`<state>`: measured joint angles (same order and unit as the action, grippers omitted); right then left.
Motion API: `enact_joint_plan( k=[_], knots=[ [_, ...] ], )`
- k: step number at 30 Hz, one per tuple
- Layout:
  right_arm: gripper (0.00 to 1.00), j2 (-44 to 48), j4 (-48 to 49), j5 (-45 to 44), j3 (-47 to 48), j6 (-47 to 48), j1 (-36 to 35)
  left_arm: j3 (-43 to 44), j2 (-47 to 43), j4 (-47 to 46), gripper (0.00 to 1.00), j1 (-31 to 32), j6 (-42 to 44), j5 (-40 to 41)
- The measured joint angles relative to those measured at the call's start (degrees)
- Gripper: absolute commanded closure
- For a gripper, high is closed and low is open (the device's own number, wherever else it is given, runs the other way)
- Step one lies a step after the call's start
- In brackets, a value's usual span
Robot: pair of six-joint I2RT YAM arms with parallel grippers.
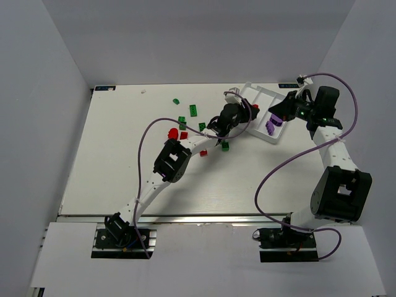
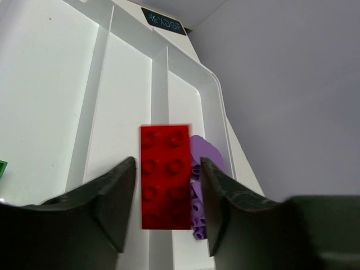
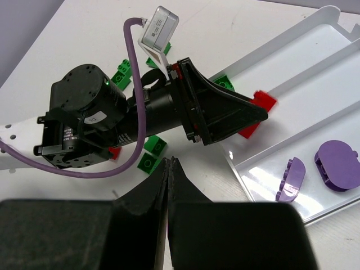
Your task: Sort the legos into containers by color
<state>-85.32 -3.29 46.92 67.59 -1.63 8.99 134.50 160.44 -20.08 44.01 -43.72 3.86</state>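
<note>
White on white from overhead. Found the tray (image 1: 260, 96) at the far right of the table (image 1: 124, 179), with purple legos (image 1: 272, 125) lying toward its near end. Caught the left gripper (image 1: 249, 116) over the tray's left side, a red brick (image 1: 255, 108) at its tip, and the right gripper (image 1: 277, 111) close by the tray's right side. Counted green legos (image 1: 193, 110) and red legos (image 1: 173, 133) scattered loose on the table left of the tray.

From the left wrist, looked along the tray's three long compartments. Showed the red brick (image 2: 166, 177) between the fingers (image 2: 115, 197), above the wall dividing the middle and right compartments, jaws spread slightly wider than the brick with a thin gap on either side. Glimpsed the purple legos (image 2: 207, 160) in the right compartment, partly hidden.

From the right wrist, saw that gripper's own fingers (image 3: 191, 197) pressed together on nothing. Framed beyond them the left gripper with the red brick at the tray's edge, two purple legos inside the tray, and green legos around the arm.
</note>
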Motion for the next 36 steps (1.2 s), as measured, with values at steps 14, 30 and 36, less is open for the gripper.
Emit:
enact_joint_plan(
  k=[14, 30, 36],
  knots=[
    [0.68, 0.0, -0.7, 5.3, -0.6, 2.5, 0.0, -1.3, -1.1, 0.5, 0.52, 0.3, 3.1, 0.2],
    [0.46, -0.9, -19.9, 10.1, 10.0, 28.3, -8.1, -52.7, -51.0, -1.1, 0.37, -4.1, 14.9, 3.6],
    [0.46, -5.3, -21.9, -7.2, 11.2, 28.5, -22.9, -71.9, -69.3, 5.7, 0.02, -6.9, 13.6, 7.4]
  ],
)
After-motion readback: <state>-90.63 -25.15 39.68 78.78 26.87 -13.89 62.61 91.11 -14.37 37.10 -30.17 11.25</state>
